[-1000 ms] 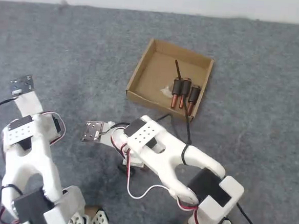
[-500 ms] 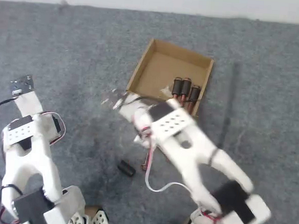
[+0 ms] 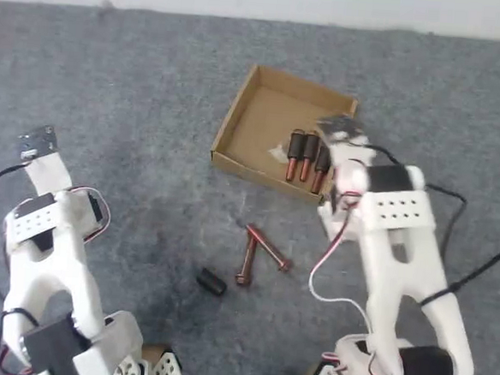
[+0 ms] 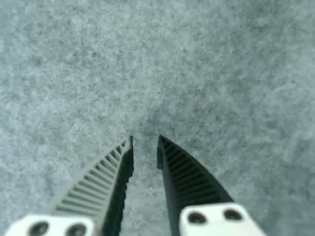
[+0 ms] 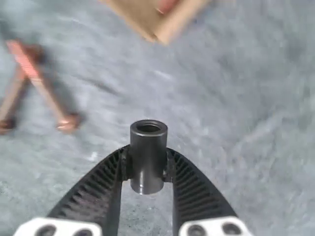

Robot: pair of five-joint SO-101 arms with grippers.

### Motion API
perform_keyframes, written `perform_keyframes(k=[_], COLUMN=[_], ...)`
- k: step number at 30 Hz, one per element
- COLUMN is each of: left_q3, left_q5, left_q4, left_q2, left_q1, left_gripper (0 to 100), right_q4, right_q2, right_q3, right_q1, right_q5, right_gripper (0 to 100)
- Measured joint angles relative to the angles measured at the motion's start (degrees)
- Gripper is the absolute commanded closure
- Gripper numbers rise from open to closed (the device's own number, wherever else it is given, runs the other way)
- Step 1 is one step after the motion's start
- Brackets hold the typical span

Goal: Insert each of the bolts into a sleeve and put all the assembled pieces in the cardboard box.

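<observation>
High view: an open brown cardboard box (image 3: 263, 120) sits on the grey carpet (image 3: 137, 85), nearer the carpet's far edge. Three copper bolts in black sleeves (image 3: 308, 161) lie side by side against the box's near right wall. Two loose copper bolts (image 3: 267, 247) form a V on the carpet in front of the box. A short black cylindrical sleeve (image 3: 212, 281) lies near them, toward the near edge. The white right arm (image 3: 393, 223) stands beside the box's near right corner. The white left arm (image 3: 44, 242) stands by the carpet's near left corner.

Left wrist view: the left gripper (image 4: 144, 143) hangs over the carpet, jaws released, with nothing in the narrow gap between them.

Right wrist view: the right gripper (image 5: 146, 153) is clenched on a second black sleeve (image 5: 147, 147), held upright above the carpet. The loose bolts and a corner of the box lie beyond it.
</observation>
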Motion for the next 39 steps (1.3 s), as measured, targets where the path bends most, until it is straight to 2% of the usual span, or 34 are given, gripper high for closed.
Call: perform_keyframes(k=[5, 12, 15, 20, 24, 29, 32, 39], left_q3=[0.00, 0.00, -0.26, -2.90, -9.32, -19.25, -20.92, -16.53], left_q5=[-1.14, -10.02, -14.24, -15.56, -15.56, -15.74, -20.92, -44.22], left_q4=[0.00, 4.22, 5.19, 8.18, 15.56, 24.79, 26.55, 26.73], left_q2=[0.00, 0.00, 0.00, 0.00, 0.00, 0.00, 0.00, 0.00], left_q1=[2.11, 9.58, 16.26, 30.07, 42.29, 56.44, 62.59, 69.54], left_gripper=[92, 92, 92, 92, 92, 92, 92, 92], right_q4=[-4.22, -11.96, -15.30, -20.48, -21.54, -21.63, -22.33, -25.67], right_q2=[-0.18, -2.29, -7.74, -19.78, -27.60, -30.07, -30.07, -30.15], right_q3=[6.33, 14.24, 19.87, 32.18, 37.27, 37.98, 39.30, 42.99], right_q1=[9.05, 19.52, 23.82, 30.42, 34.37, 36.13, 37.45, 38.77], right_q5=[0.00, -0.26, -0.35, 0.26, 1.32, 1.41, 1.58, 5.19], right_gripper=[99.2, 99.2, 99.2, 99.2, 99.2, 99.2, 99.2, 99.2])
